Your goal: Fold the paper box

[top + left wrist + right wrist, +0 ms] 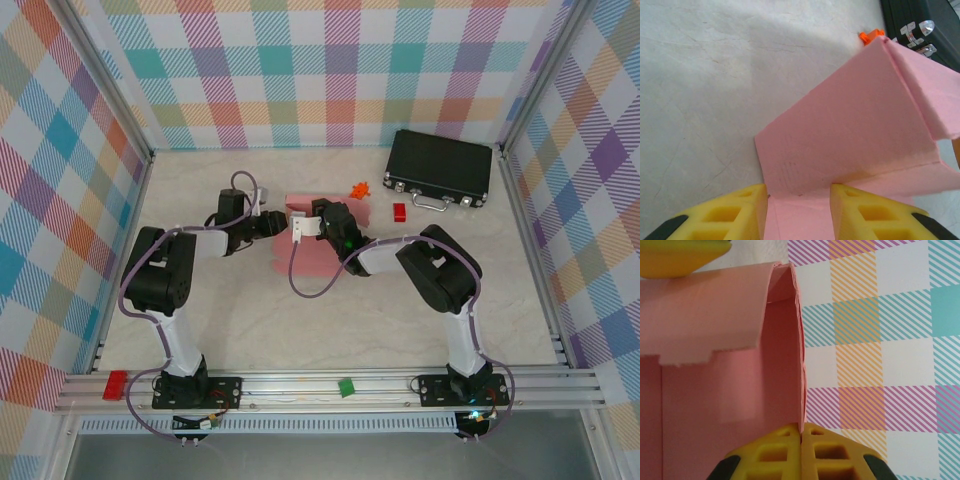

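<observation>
Top external view puts the paper box (pixel 322 262) at the middle of the worktop (pixel 250 330), half-raised, with both arms reaching in over it from either side.

Your right gripper (pixel 801 432) is closed flat on the edge of an upright pink wall, and only a thin margin of card sits between the pads. Pull sideways or twist and that margin may slide out, or the thin card may crease where you don't want a fold. Beside it, the right wrist view shows an upper flap bowing rather than lying straight, so I'd judge it ready to spring back once nothing holds it.

Your left gripper (pixel 799 195) has its jaws partway apart with a strip of card lying between them at a crease line. I cannot tell whether they squeeze that strip or merely straddle it. If they only straddle it, a forward push will likely shove the whole box along the worktop instead of bending the panel, because only your right gripper's thin hold pins it down.

That drift would carry it towards the orange toy (pixel 871 35) and the black case (pixel 925 30), which both sit just beyond the far corner.

Mind the two grippers as well: they work close together over the same panel, and a careless move could knock one into the other.
</observation>
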